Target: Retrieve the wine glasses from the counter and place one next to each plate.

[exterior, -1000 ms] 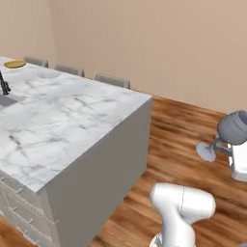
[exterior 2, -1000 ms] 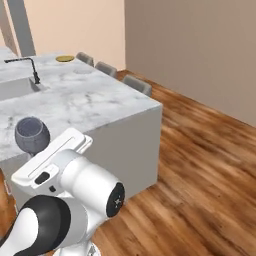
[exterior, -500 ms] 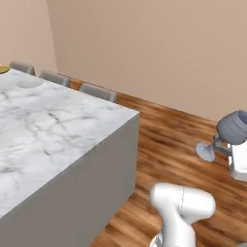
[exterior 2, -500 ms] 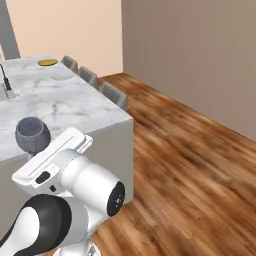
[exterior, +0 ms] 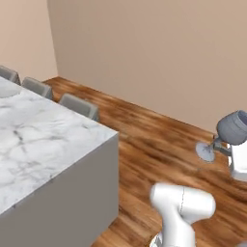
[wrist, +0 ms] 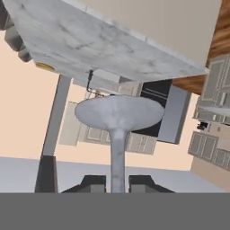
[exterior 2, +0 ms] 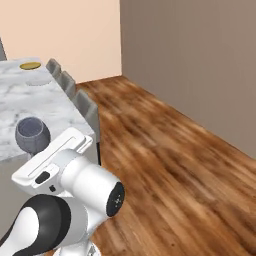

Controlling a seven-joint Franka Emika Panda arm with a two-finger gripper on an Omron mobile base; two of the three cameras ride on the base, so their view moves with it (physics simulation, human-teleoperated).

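Note:
A smoky grey-blue wine glass [exterior: 233,127] lies on its side in the air at the right of the left base view, its round foot [exterior: 206,152] pointing left. My gripper [exterior: 223,145] is shut on its thin stem. In the right base view the bowl [exterior 2: 32,135] pokes up behind the white hand. Seen from the hand, the stem [wrist: 117,152] runs up between my gripper [wrist: 117,184] fingertips to the foot [wrist: 119,112]. A yellow-rimmed plate [exterior 2: 30,65] lies at the island's far end, a faint white plate [exterior 2: 38,82] nearer. The counter is in view.
The big marble island [exterior: 43,140] takes up the left, with grey chairs [exterior: 79,106] along its far side. Bare wooden floor [exterior: 159,140] runs to a beige wall. In the hand view the island [wrist: 112,45] carries a dark faucet [wrist: 90,81].
The whole picture has shifted: the base has moved, and the island has slid left in both base views. The glass stays held the same way in the gripper.

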